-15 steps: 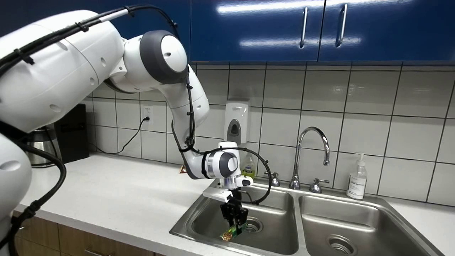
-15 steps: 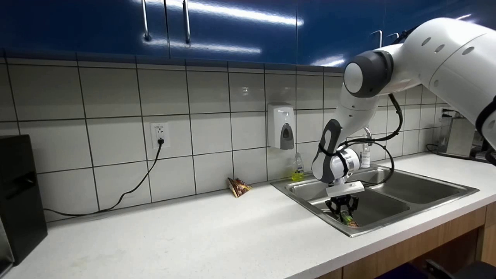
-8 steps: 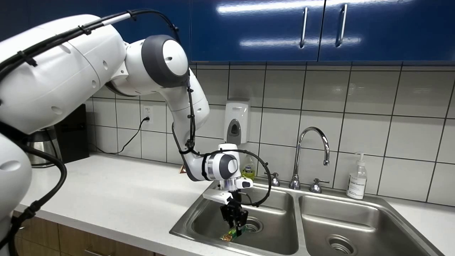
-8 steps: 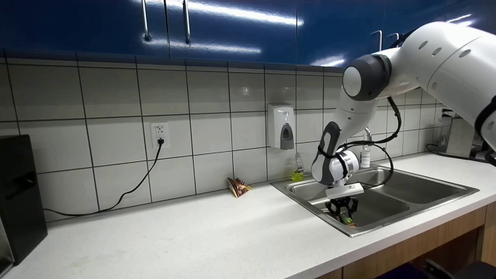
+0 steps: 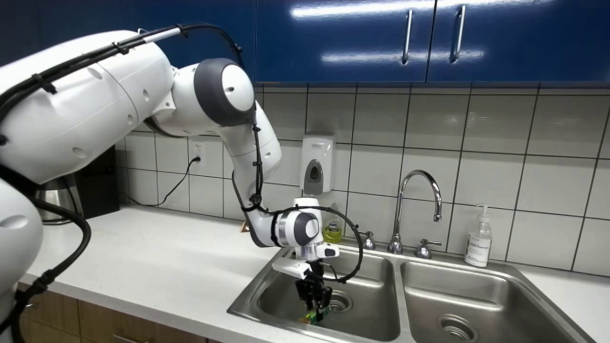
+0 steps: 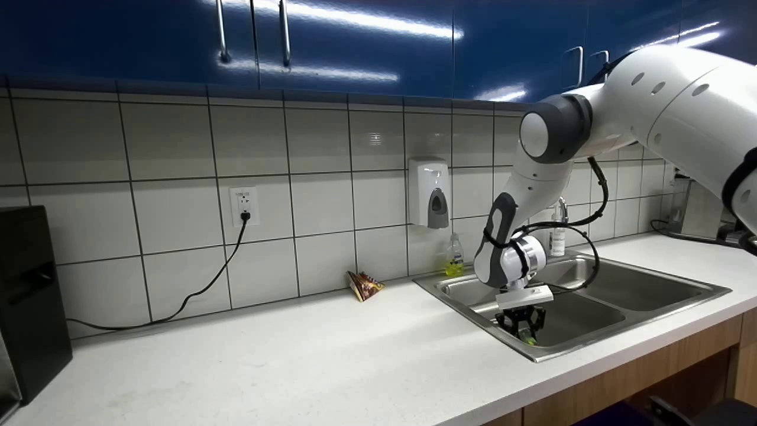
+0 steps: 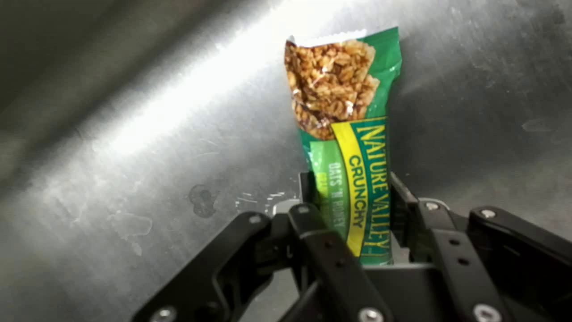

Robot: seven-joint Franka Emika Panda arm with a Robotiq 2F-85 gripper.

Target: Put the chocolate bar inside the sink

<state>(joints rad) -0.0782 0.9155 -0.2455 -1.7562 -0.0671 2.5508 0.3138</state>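
Note:
The granola bar (image 5: 310, 316), in a green and yellow wrapper, is inside the left basin of the sink (image 5: 369, 309). My gripper (image 5: 315, 312) is low in this basin, pointing down, near the round drain. In the other exterior view the sink (image 6: 582, 322) wall hides part of the bar (image 6: 529, 339) below my gripper (image 6: 524, 331). In the wrist view the fingers of my gripper (image 7: 351, 190) press on both sides of the bar (image 7: 335, 89), whose far half sticks out over bare steel. I cannot tell whether the bar touches the basin floor.
A chrome gooseneck faucet (image 5: 398, 209) stands behind the sink. A yellow-green soap bottle (image 5: 332, 228) and a white-labelled pump bottle (image 5: 479, 240) stand at the back rim. A reddish-brown packet (image 6: 364, 286) lies by the wall on the white counter (image 6: 295, 361).
My arm and gripper have moved down a little, deeper into the left basin, with the bar between the fingers. Less of the bar shows in both exterior views.

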